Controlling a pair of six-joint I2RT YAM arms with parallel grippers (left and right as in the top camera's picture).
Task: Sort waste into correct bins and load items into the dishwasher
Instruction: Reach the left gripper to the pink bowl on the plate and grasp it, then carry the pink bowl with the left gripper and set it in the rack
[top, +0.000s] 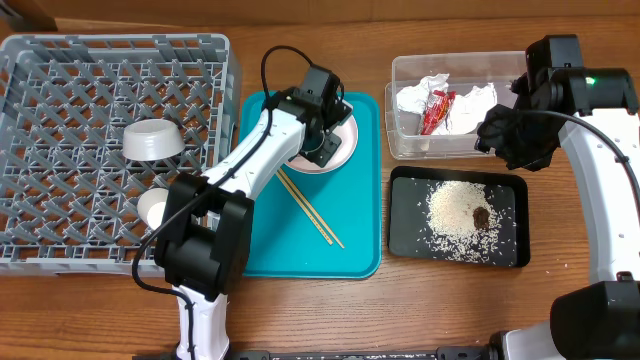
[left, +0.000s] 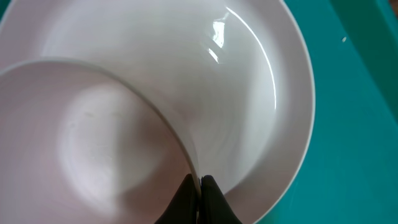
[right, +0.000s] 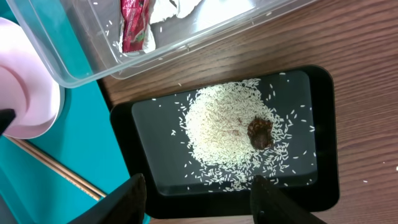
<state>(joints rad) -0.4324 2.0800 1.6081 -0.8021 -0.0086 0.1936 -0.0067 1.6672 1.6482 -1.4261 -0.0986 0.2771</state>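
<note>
Black tray (right: 155, 118) lies under the right fingers (right: 134, 196), which are spread and empty. Plate (left: 261, 93) beneath left fingers (left: 216, 200): glazed, slippery, breakable. Bowl (left: 93, 149) on it: light, stiff. Left fingers pinch its thin rim, a sound hold.

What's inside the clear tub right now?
Crumpled white napkin pieces and a red wrapper, plus a few stray rice grains. The right arm hides the tub's right end from overhead.
</note>
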